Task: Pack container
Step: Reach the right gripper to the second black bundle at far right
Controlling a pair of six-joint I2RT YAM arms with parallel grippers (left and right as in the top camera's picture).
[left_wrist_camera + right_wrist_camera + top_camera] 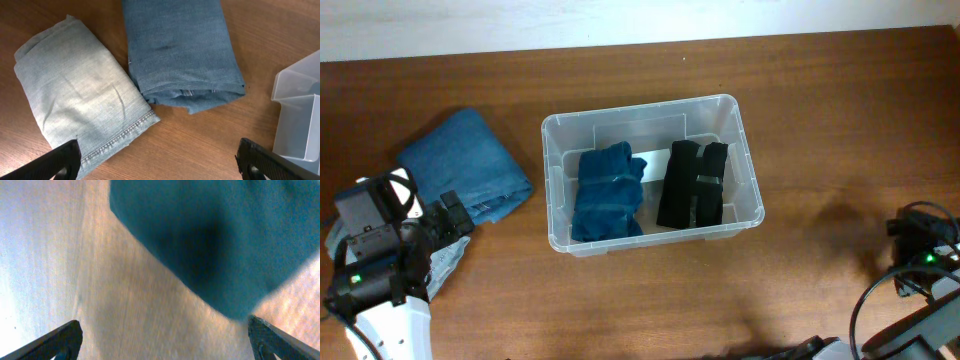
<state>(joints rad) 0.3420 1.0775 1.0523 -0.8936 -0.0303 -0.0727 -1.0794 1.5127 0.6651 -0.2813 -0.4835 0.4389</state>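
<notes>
The clear container (pixel 752 170) stands at the table's middle. It holds a folded dark blue garment (pixel 608 192) on the left and a folded black garment (pixel 694 183) on the right. My left gripper (pixel 450 222) is open and empty at the left, above the near edge of a folded light-blue pair of jeans (pixel 75 95). Its jaws (pixel 160 162) span the jeans' edge and bare wood. A darker blue folded pair of jeans (pixel 180 50) lies beside it, also in the overhead view (pixel 465 160). The container's corner (pixel 300 115) shows at the right. My right gripper (pixel 917 232) is open and empty (pixel 165 340) at the far right.
The light jeans (pixel 445 265) lie partly under my left arm in the overhead view. The right wrist view is blurred and shows wood and a dark teal patch (pixel 215 240) that I cannot identify. Cables trail by the right arm (pixel 880 300).
</notes>
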